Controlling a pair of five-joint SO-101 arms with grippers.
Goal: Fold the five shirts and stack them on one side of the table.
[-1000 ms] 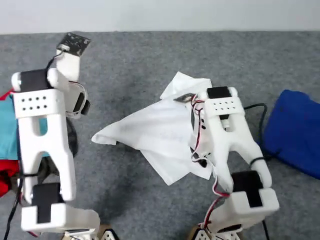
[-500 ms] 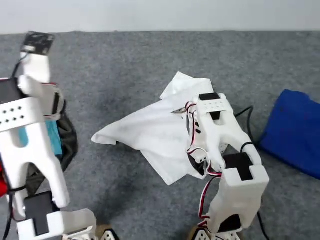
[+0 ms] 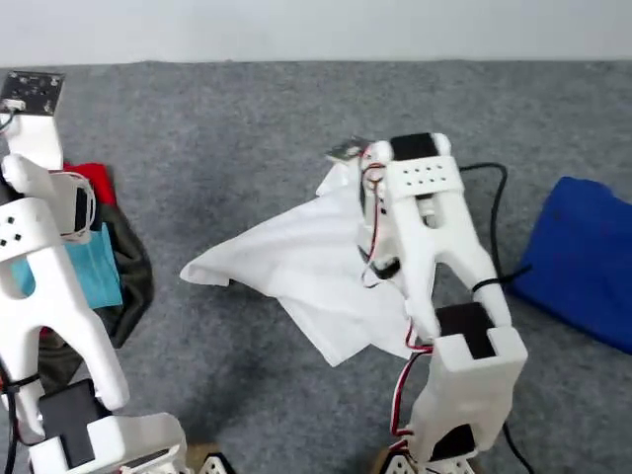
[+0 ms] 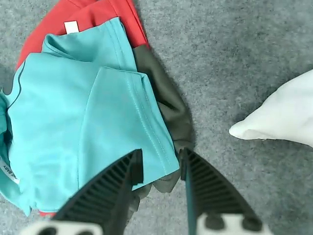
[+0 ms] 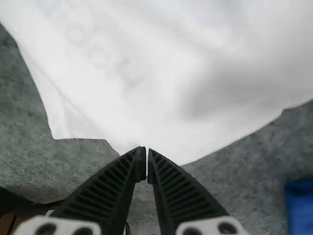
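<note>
Probably to grasp its edge, the right claw (image 5: 146,151) hangs shut and empty above the white shirt (image 5: 171,73); the left claw (image 4: 160,156), narrowly open, hangs over the pile (image 4: 73,112).

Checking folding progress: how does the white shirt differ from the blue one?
The white shirt lies spread loose, corners sticking out; the blue shirt is a compact bundle. The white shirt sits mid-table beneath the right arm; the blue shirt lies far to the right, no arm over it. Both rest on the grey table.
</note>
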